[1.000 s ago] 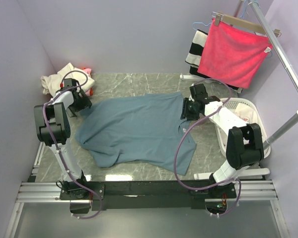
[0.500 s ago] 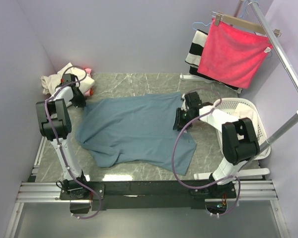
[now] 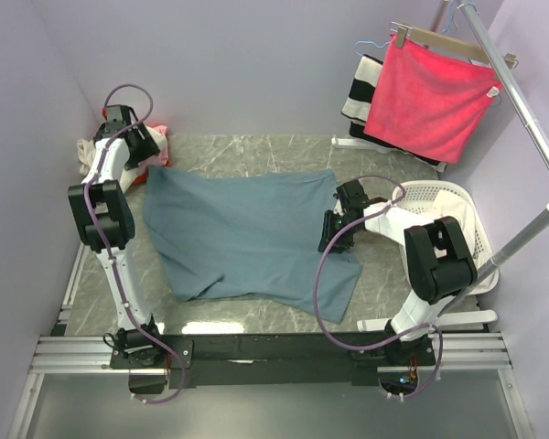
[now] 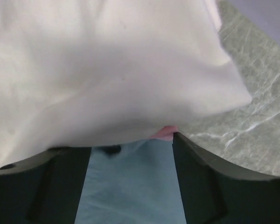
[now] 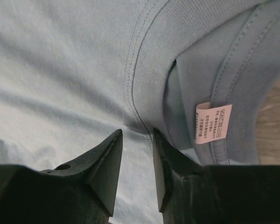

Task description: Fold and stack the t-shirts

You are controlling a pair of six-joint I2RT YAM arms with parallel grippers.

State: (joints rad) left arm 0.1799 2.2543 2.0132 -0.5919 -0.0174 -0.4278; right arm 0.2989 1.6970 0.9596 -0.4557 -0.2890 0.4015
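The blue-grey t-shirt point(image 3: 247, 233) lies spread out flat in the middle of the counter point(image 3: 256, 157). Its neck end points to the white basket point(image 3: 459, 198). The left gripper point(image 3: 137, 151) is up at the far left corner, just by one corner of the blue shirt. There the cream t-shirt point(image 4: 107, 70) lies in a soft heap, and a little bit of pink cloth point(image 4: 165, 133) peeks out from under it. The left fingers point(image 4: 196, 186) are wide apart and hold nothing; the blue shirt shows below them. The right gripper point(image 5: 136, 135) is down on the blue shirt right by the neck seam, near the small pink tag point(image 5: 213, 122). Its fingers point(image 5: 102, 168) are close together, with only a thin gap. They do not pinch the cloth yet but just rest on it.
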